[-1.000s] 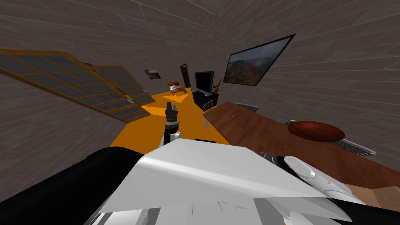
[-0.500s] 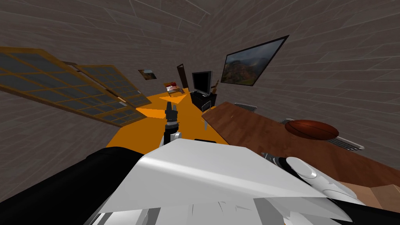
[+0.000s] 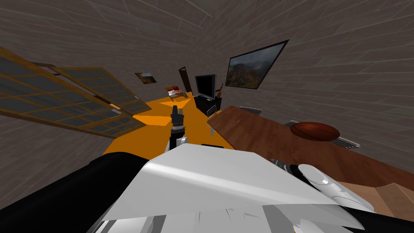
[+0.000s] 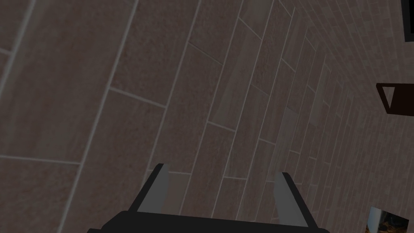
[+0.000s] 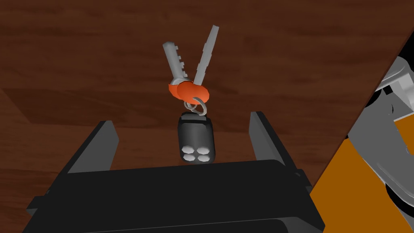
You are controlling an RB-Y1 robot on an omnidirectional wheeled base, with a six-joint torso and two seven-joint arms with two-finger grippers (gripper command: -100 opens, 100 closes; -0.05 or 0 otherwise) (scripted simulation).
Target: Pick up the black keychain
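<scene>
Obs. — the right gripper (image 5: 182, 119) was down at the brown wooden table (image 5: 81, 60), fingers spread wide and gripping nothing. The black keychain (image 5: 195, 121) lay flat on the tabletop near the table's edge. Its fob (image 5: 196, 139) sat between the two fingers, touching neither. Beyond the fob a small ring (image 5: 198, 107) linked two grey keys (image 5: 178, 60) with orange heads (image 5: 190, 91), fanned out away from the gripper.

Handling, as I judged it: light, and rigid only piece by piece — the ring is a loose joint, so the keys would swing and dangle once lifted. The fob looked smooth and rounded and could squirm under thin blades. It was the best hold all the same: across its two long sides, low and centred. The keys were too thin and flat to pinch off the wood.

The left gripper (image 4: 222, 170) hung out ahead, left of the table, fingers apart and empty.
</scene>
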